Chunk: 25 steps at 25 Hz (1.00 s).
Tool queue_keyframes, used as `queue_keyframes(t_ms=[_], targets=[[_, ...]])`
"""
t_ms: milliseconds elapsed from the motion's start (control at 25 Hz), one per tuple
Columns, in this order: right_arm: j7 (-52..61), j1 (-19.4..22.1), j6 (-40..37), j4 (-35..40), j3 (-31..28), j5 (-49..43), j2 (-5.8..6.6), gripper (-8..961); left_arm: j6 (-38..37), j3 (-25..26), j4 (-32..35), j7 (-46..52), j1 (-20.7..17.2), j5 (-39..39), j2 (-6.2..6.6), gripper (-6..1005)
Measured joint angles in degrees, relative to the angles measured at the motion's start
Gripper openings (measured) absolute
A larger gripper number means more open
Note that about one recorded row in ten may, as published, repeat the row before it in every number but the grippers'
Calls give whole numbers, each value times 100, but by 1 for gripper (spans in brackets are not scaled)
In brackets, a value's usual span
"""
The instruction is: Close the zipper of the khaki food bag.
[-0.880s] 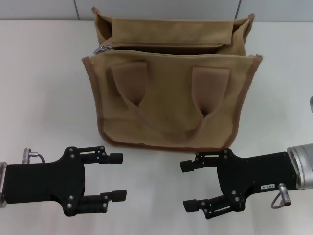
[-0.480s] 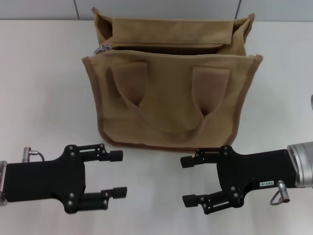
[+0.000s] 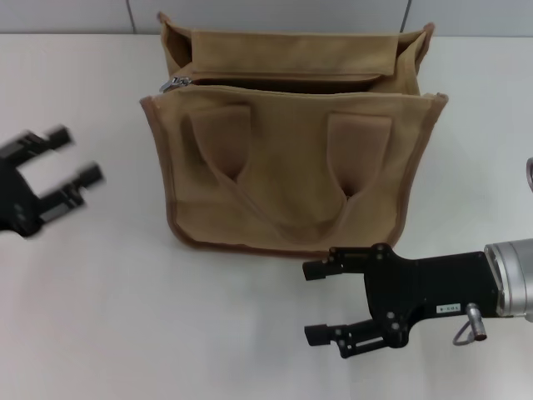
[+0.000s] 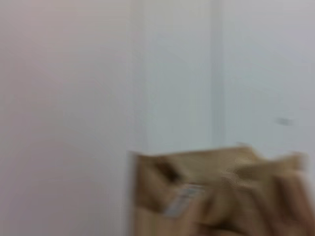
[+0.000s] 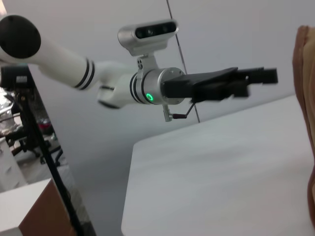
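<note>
1. Since the earlier frames, the left gripper has swung away from its low spot in front of the bag and now sits far out at the left edge of the head view, level with the bag's middle and well apart from it, its two fingers spread with nothing between them.
2. Meanwhile the right gripper has shifted only a little; it hovers over the white table just in front of the bag's lower right corner, fingers pointing toward the robot's left, held apart and empty.
3. Centre and far side of the table, the khaki food bag stands upright, its brown-trimmed front panel facing the robot and one looped handle hanging down against that panel.
4. Along the bag's top runs the zipper, which gapes open over most of its length, showing a dark slot between the two fabric edges.
5. At the zipper's left end, near the bag's top left corner, sits the small silver metal pull.
6. From the left wrist view, the bag's top appears smeared, with a pale glint of the pull against a pale wall.
7. From the right wrist view, the left gripper shows side-on above the table, at the end of its white and silver arm.
</note>
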<state>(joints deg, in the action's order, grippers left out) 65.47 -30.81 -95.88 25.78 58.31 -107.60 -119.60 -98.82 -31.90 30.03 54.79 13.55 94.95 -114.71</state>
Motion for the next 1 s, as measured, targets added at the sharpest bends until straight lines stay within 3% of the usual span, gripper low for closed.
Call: queue_keyframes(t_ms=[120, 280, 720, 1000], targets=[[-11, -6, 50, -45, 24, 156, -2, 835, 440, 447, 0, 14, 30, 4, -155, 673], [-16, -5, 72, -47, 22, 204, -2, 835, 964, 354, 207, 21, 168, 62, -357, 670], [-21, 0, 77, -149, 0, 205, -11, 834, 1490, -293, -103, -31, 795, 98, -392, 660], [-28, 40, 126, -169, -1, 347, -11, 834, 1953, -330, -353, -58, 1092, -91, -415, 654]])
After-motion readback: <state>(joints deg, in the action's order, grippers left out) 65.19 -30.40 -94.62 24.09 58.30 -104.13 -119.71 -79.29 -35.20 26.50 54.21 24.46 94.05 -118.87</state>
